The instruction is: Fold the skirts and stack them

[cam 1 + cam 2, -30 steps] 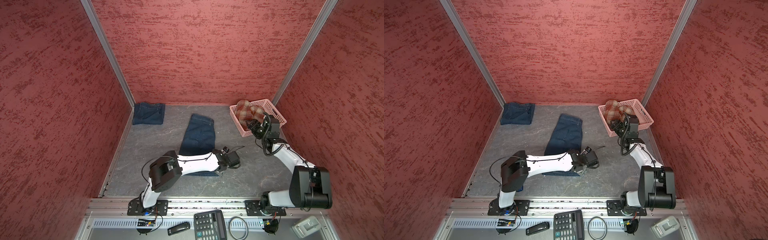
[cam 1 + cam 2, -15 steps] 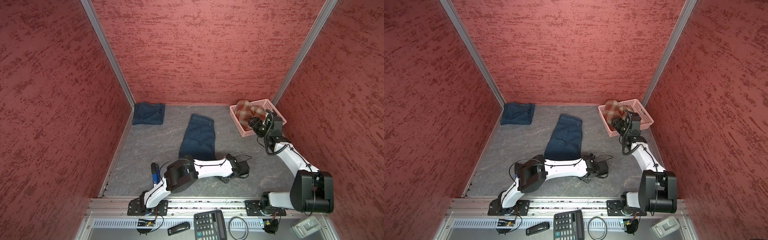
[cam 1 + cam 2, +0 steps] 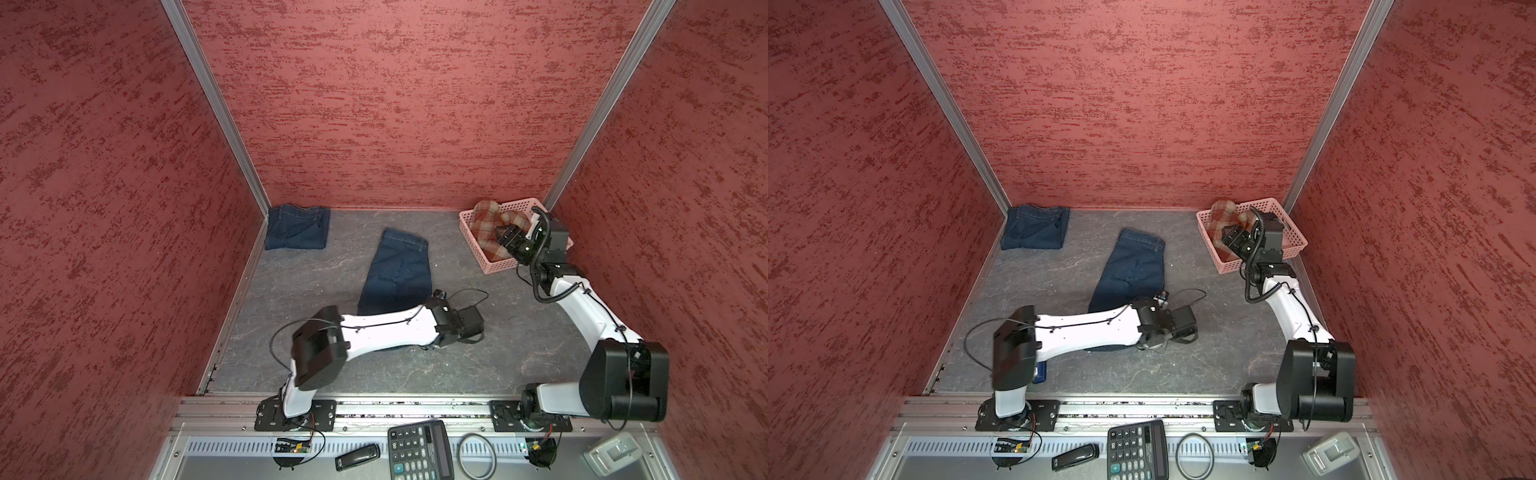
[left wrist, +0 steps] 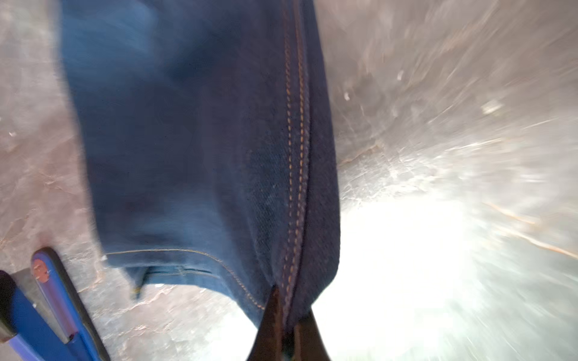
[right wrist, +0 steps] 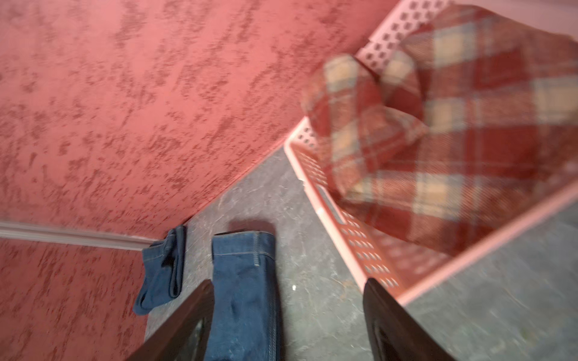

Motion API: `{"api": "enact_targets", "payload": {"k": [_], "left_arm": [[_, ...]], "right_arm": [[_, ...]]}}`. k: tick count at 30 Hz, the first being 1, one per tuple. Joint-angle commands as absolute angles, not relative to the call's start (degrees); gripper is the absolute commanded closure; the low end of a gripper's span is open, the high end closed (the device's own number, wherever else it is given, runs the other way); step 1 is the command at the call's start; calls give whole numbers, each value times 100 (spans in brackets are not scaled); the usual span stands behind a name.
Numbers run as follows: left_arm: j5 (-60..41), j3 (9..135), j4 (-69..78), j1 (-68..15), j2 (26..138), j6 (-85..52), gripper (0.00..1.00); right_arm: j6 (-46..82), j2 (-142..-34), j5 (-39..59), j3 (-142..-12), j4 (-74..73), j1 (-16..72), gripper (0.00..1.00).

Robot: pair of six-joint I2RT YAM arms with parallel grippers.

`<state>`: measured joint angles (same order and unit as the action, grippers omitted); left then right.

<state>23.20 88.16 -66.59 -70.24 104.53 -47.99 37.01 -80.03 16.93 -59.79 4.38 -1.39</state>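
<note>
grey floor (image 3: 498, 357): left end effector (image 4: 289, 312) clenched on denim skirt (image 4: 203, 140) hem, right end effector (image 5: 289, 281) spread near pink basket (image 5: 359, 247).

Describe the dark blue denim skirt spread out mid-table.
The dark blue denim skirt lies stretched out lengthwise on the grey table, waistband toward the back wall. Orange double stitching runs along one seam, single stitching along the hem. The left gripper is shut on its near hem at that seam.

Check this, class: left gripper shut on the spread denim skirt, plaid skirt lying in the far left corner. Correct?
No: the plaid skirt lies in the pink basket, as both top views show. Left gripper does clamp the spread denim skirt.
</note>
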Motion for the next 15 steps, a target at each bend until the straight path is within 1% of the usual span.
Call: {"api": "enact_targets", "payload": {"k": [1,3,7,11,15], "left_arm": [[2356,8281,-6144,-6783,9510,-4641,100],[2119,7876,-5832,-6561,8952,-4458,100],[1856,7322,-5506,-6147,8212,-4218,100],[1565,7021,-5273,-5785,7826,-3910,100],[1423,6864,-5151,-5827,7875,-3753,100]], "right_arm": [[3441,-8266,1774,-6431,565,349,24],[3419,-8634,1601,-6688,653,703,24],[3619,-9323,1432,-6963,453,1184,25],[3830,-10188,1346,-7255,215,1547,26],[4212,-10868,1567,-7452,-85,1682,27]]}}
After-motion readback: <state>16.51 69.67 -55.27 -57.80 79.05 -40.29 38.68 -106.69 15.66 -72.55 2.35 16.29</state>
